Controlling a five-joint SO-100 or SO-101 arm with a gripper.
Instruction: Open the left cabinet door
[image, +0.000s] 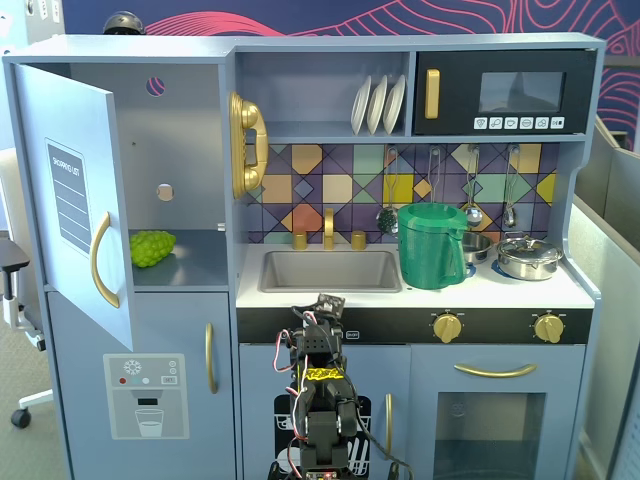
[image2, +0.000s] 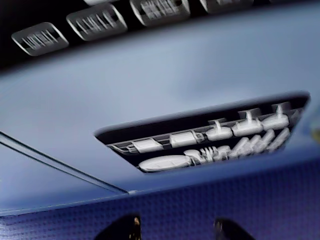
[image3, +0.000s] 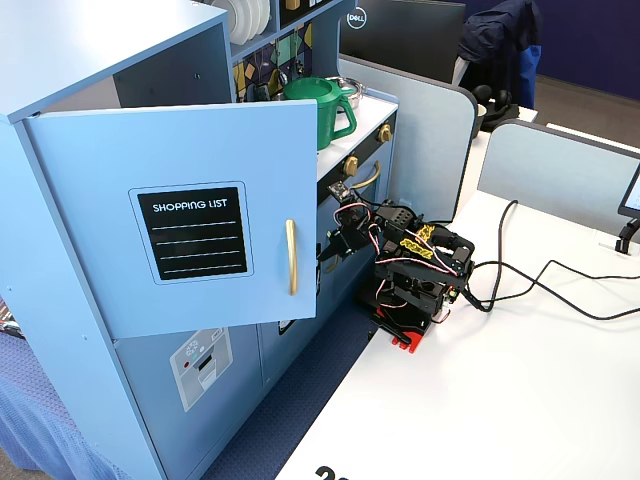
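In a fixed view the left cabinet door (image: 75, 205) stands in the upper left of the frame, swung wide out from the toy kitchen, so that its open compartment is visible behind it. On the shelf of this compartment lies a green bumpy object (image: 152, 248), near the left side of the frame. The curved gold handle (image: 101, 260) sits along the right edge of the door, and the chalkboard panel (image: 69, 196) is seen from a sharp angle. In the other fixed view the same door (image3: 180, 220) fills the left centre of the frame and faces the camera, with the words "SHOPPING LIST" on the black panel (image3: 195, 232) and the handle (image3: 291, 257) just right of it. The robot arm (image3: 405, 270) is folded low, in the centre of the frame, right of the door and apart from it. In the first fixed view the arm (image: 318, 400) is at the lower centre, below the sink (image: 330, 270). A green pitcher (image: 432, 245) stands on the counter (image: 520, 290), right of the sink, beside a small metal pot (image: 528, 257). In the wrist view two dark tips of the jaws show at the bottom edge with a gap between them, holding nothing; above them is a blue surface with a dish-rack picture (image2: 210, 142).
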